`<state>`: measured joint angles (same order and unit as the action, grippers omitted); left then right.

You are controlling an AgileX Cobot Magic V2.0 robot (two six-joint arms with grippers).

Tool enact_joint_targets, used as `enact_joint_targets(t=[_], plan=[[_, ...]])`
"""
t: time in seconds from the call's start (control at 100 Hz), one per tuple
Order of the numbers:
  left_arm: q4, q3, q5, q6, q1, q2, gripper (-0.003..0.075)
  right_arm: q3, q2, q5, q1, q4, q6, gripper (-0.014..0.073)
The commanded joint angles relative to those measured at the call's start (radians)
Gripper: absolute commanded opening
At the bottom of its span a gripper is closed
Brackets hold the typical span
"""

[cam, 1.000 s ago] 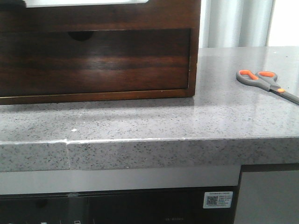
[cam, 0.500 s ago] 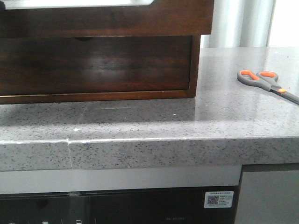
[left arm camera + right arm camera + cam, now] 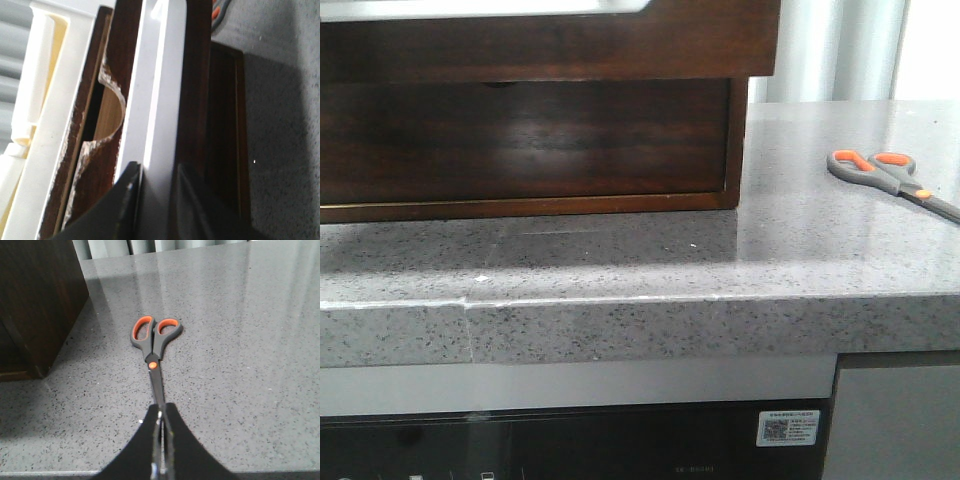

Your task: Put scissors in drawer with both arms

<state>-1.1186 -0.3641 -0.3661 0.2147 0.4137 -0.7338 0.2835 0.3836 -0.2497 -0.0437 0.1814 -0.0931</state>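
Lying at the front view's right edge, the small grey scissors with orange-lined loops [image 3: 886, 174] are not held by the right gripper [image 3: 160, 427]. The wide dark-brown glossy wood drawer [image 3: 550, 40], pulled out at upper left, is not held by the left gripper [image 3: 157, 185].

Only one piece of print stands out. A small white rectangular sticker [image 3: 788, 429] sits on the glossy black appliance panel [image 3: 620, 445] below the speckled grey stone countertop [image 3: 650, 260], toward the right in the front view. It carries a square QR code at its left end and a few lines of tiny dark print beside it, too small to read. Faint pale marks lie along the panel's bottom edge, at the left and near the middle; these cannot be made out either.
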Motion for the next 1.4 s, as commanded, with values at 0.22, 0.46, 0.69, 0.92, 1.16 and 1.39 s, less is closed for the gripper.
enact_joint_targets(t=[0.22, 0.46, 0.69, 0.92, 1.16, 1.39], plan=[[0.056, -0.021, -0.076, -0.023, 0.011, 0.009, 0.03, 0.038, 0.015, 0.061, -0.006, 0.0, -0.004, -0.0124], [0.238, -0.021, -0.11, -0.031, 0.011, 0.103, 0.0298, 0.038, 0.015, 0.031, -0.006, 0.0, -0.004, -0.0124], [0.288, -0.021, -0.108, -0.162, 0.011, 0.242, 0.0237, 0.096, 0.015, -0.005, -0.006, 0.0, -0.004, -0.0124], [0.288, -0.021, -0.058, -0.417, 0.011, 0.354, 0.0003, 0.233, 0.09, -0.103, -0.006, 0.0, -0.049, -0.0123], [0.307, -0.021, 0.037, -0.61, 0.011, 0.405, 0.0003, 0.448, 0.357, -0.262, -0.006, 0.0, -0.049, 0.0016], [0.307, -0.021, 0.069, -0.671, 0.011, 0.411, 0.0003, 0.682, 0.652, -0.437, -0.006, 0.027, -0.049, 0.0315]])
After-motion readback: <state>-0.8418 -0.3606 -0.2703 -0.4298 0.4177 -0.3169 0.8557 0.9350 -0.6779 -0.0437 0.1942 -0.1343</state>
